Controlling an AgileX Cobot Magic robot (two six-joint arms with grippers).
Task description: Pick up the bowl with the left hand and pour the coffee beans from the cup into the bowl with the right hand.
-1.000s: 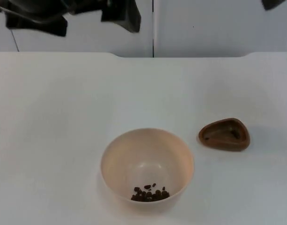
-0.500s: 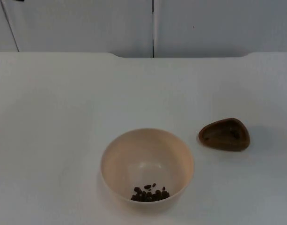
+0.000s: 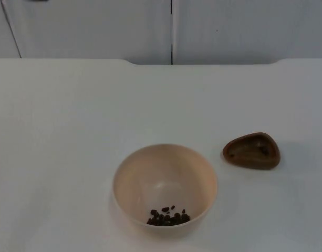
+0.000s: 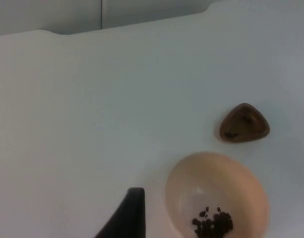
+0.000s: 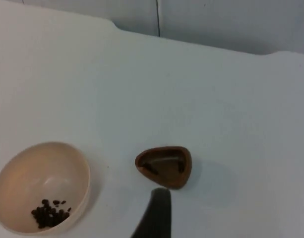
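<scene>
A pale peach bowl [image 3: 165,184] stands on the white table near its front edge, with a small heap of coffee beans [image 3: 168,216] inside; the same bowl [image 4: 216,193] and beans [image 4: 212,223] appear in the left wrist view. To its right sits a small brown cup [image 3: 251,150] with a rounded triangular mouth, upright, with a few dark specks in it. My left gripper [image 4: 127,218] hangs high over the table beside the bowl, touching nothing. My right gripper [image 5: 156,218] hovers high up, short of the cup [image 5: 164,166], clear of it, with the bowl [image 5: 41,186] off to one side.
The white table [image 3: 71,115] runs back to a grey partition wall [image 3: 171,26] with a dark vertical seam. A notch marks the table's far edge near the middle.
The left arm, seen at the upper left a second ago, has drawn up out of the top view, as has the right arm's tip. Bowl and cup have not moved.
</scene>
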